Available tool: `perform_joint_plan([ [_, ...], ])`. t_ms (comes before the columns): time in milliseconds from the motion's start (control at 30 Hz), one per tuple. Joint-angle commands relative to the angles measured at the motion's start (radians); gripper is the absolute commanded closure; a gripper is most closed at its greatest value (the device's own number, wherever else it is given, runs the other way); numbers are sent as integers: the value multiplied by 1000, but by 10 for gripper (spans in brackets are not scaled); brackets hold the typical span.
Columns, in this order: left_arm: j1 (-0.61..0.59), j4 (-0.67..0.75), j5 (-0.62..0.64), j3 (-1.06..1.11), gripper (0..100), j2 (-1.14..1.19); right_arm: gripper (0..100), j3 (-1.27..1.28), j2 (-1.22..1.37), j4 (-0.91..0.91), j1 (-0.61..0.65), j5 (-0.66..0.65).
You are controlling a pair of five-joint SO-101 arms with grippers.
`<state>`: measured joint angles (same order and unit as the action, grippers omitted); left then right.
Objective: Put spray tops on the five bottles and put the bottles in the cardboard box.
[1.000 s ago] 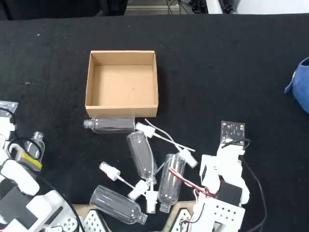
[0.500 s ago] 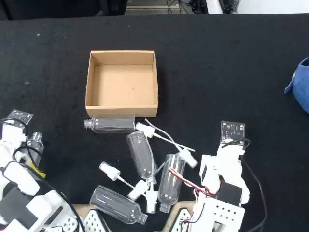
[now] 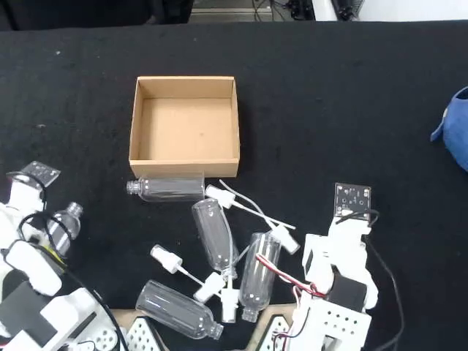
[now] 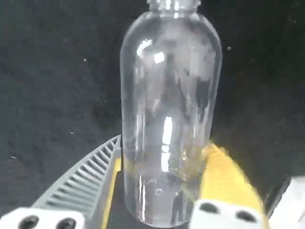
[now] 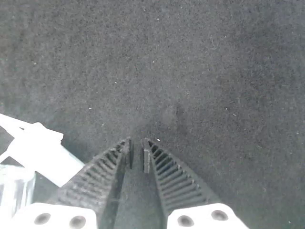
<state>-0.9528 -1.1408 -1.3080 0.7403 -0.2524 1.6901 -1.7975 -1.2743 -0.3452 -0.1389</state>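
Observation:
My left gripper (image 4: 164,152) is opening around a clear, topless bottle (image 4: 169,95), at the table's left front (image 3: 62,225). Three more clear bottles lie in front of the cardboard box (image 3: 184,167): one along its front wall (image 3: 168,188), one behind the pile (image 3: 213,234), one beside the right arm (image 3: 257,274). Another bottle (image 3: 177,311) lies at the front edge. White spray tops (image 3: 167,257) with thin tubes lie scattered among them. My right gripper (image 5: 137,145) is shut on nothing, low over the black cloth, a spray top (image 5: 35,145) beside it.
The box stands open and holds nothing. A blue object (image 3: 457,135) pokes in at the right edge. Black cloth (image 3: 351,95) covers the whole table, bare at the back and right.
The left arm has swung to the right with the bottle in its gripper, and the bottle now tilts right. The right arm has kept still.

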Motion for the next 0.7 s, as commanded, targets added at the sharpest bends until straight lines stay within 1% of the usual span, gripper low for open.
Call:
perform_joint_plan([
  [0,31,-60,-26,-145,688,-8,983,-7,-71,-3,-20,0],
  [100,81,-141,8,-216,697,-6,983,-7,-71,-3,-20,0],
  [167,133,-166,31,-243,716,-3,983,-7,-71,-3,-20,0],
  [267,199,-132,29,-240,734,21,983,-7,-71,-3,-20,0],
  [433,277,-117,29,-251,733,141,983,-7,-71,-3,-20,0],
  [600,268,-2,34,-271,733,247,983,-7,-71,-3,-20,0],
  [667,252,11,29,-272,734,270,983,-7,-71,-3,-20,0],
])
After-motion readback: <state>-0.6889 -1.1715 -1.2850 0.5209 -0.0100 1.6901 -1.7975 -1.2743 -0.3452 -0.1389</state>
